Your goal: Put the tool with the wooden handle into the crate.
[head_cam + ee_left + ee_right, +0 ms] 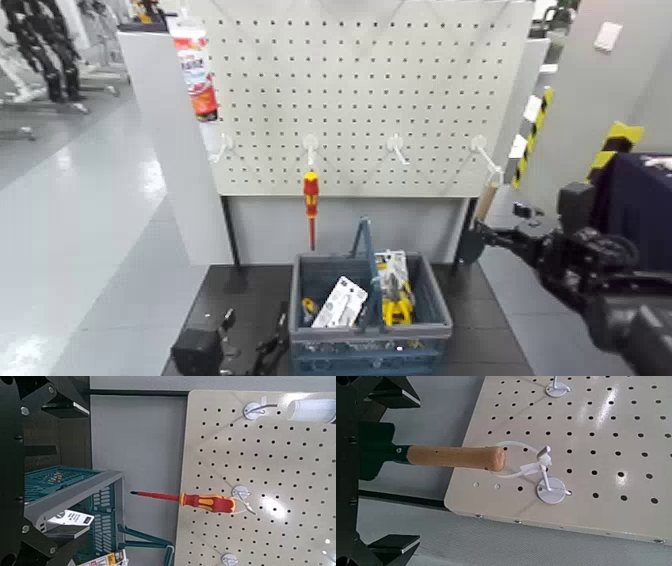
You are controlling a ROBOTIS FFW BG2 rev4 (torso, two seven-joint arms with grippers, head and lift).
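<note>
Two grippers in view: L gripper [89, 469] & R gripper [418, 469], both w/ fingers spread.
R gripper: at the trowel, by the lower R corner of the pegboard [360, 100]; jaws wide apart, nothing pinched.
Trowel: green blade [376, 451] lies btwn the R gripper's spread fingers, w/ visible space on either side; wooden handle [455, 457] extends out past the fingertips toward the hook.
Trowel position: hanging blade down, handle up, outside the crate [440, 331], off to its R.
Trowel loop: white cord [515, 446] at the handle end, hung on the far R hook [550, 491].
L gripper: low, just L of the crate, holding nothing.
Crate: blue-grey, on the dark bench [490, 325], below the pegboard; center handle bar [366, 262] upright.
Crate contents: white pkg [341, 303] on the L side, yellow-handled pliers [398, 305] w/ white backing on the R side.
Screwdriver: red/yellow [311, 195], hanging tip down from a hook above the crate, clear of both grippers.
Pegboard, far L: white & red pkg [196, 75] hanging near the edge.
</note>
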